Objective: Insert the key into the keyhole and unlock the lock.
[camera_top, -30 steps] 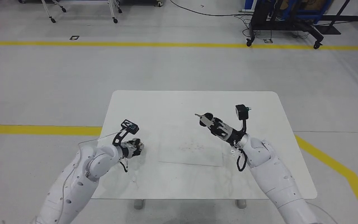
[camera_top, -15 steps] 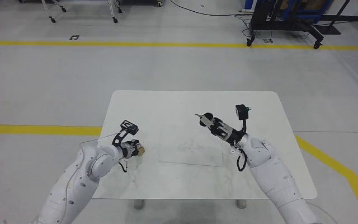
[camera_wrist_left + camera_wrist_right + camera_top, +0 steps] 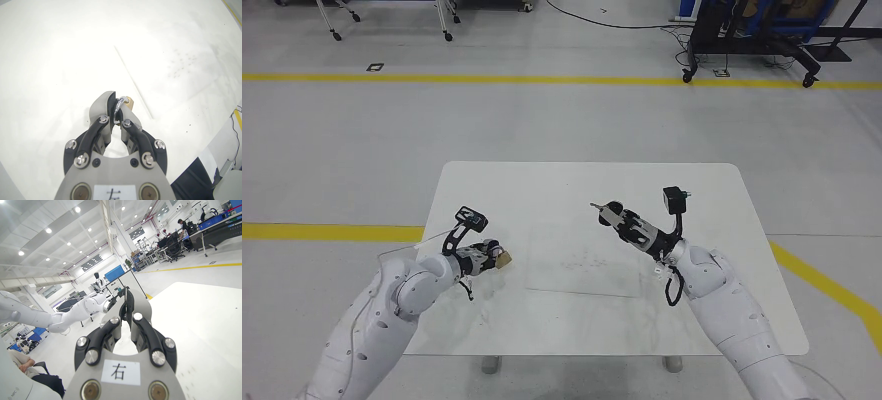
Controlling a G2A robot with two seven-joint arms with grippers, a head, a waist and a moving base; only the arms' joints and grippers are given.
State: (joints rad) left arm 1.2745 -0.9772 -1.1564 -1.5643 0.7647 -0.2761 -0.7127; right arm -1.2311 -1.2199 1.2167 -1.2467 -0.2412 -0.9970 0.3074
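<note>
Closest to you, your left gripper (image 3: pixel 117 103) sits over the near left part of the table (image 3: pixel 572 185). Its jaws are pinched almost together on the lock (image 3: pixel 130 102). They're clamped around the silver shackle (image 3: pixel 118 106), and the brass body pokes out past the fingertips toward the middle of the table. From the top view I can't tell if the lock is touching the surface or hanging just off it. Just beyond it there's a faint straight line (image 3: pixel 132 83) across the tabletop, and a bit further in a patch of small dark specks (image 3: pixel 182 63). Further out and over to the right, your right gripper (image 3: pixel 126 295) is raised over the table's middle-right area and angled toward the far left. It's squeezed down tight on the key (image 3: pixel 596 207) — the thin metal edge is sandwiched between the ribbed pads, and the blade sticks out ahead of the tips. Key and lock are well apart, nothing lined up with the keyhole yet. Past the far edge of the table a yellow floor stripe (image 3: pixel 542 78) runs across the grey floor.
</note>
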